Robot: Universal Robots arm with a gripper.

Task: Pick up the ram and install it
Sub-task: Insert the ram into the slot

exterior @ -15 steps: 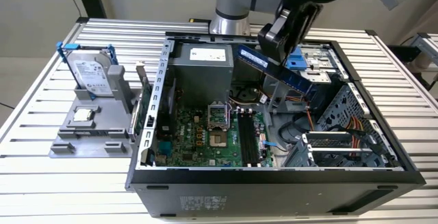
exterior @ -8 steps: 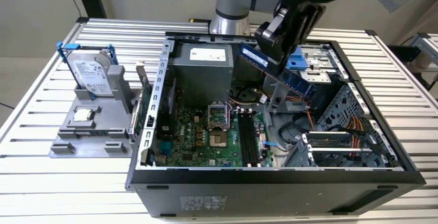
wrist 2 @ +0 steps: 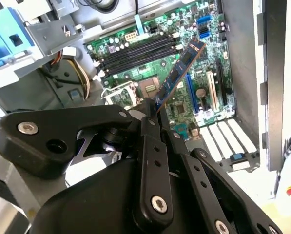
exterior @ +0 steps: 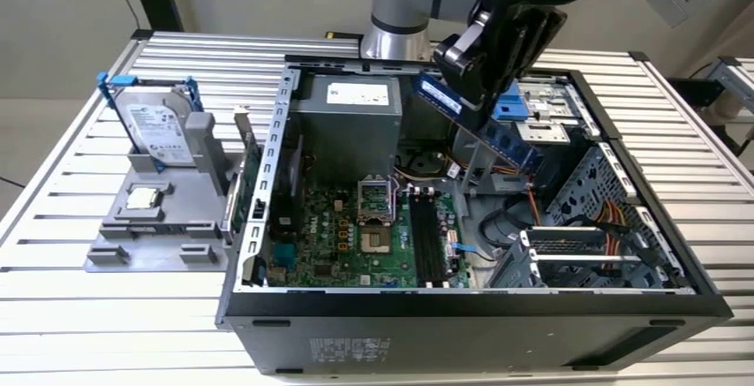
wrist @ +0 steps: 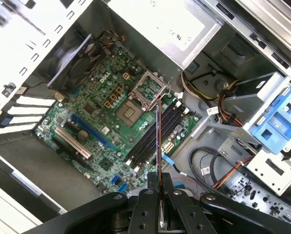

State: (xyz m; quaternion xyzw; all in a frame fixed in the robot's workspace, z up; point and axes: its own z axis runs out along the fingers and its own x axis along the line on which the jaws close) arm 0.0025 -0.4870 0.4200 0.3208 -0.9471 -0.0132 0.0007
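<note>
Far to the exterior view's left, on the slatted table point(exterior: 71, 315), sits a grey holder point(exterior: 147, 236). A hard drive point(exterior: 157, 125) stands upright at its far end, and a small square chip point(exterior: 143, 197) lies flat nearer the front.

Just right of the holder is the open case point(exterior: 471, 315), lying on its side. The green board point(exterior: 330, 245) covers its floor on the left half, with the grey power supply point(exterior: 348, 125) at the far end. The socket point(exterior: 373, 200) lies near the middle of the board. To its right the black slots point(exterior: 426, 245) run from near to far, side by side.

Over the far part of the case, right of the power supply, the black gripper point(exterior: 471, 94) comes down from the arm. Its fingers are pressed together on the ram point(exterior: 513, 145), pinching the stick near its middle. The ram hangs in the air at a slant, its lower end pointing toward the exterior view's right. It is above the case floor and apart from the slots.

In the second wrist view the ram point(wrist 2: 177, 75) juts out from the gripper point(wrist 2: 150, 109) over the board. In the first wrist view it shows edge-on point(wrist: 158, 141) as a thin line crossing the slots point(wrist: 145, 139).

A blue bracket point(exterior: 509, 105) sits just behind the ram. Orange cables point(exterior: 536, 196) and the metal cage point(exterior: 613, 200) fill the right side of the case.
</note>
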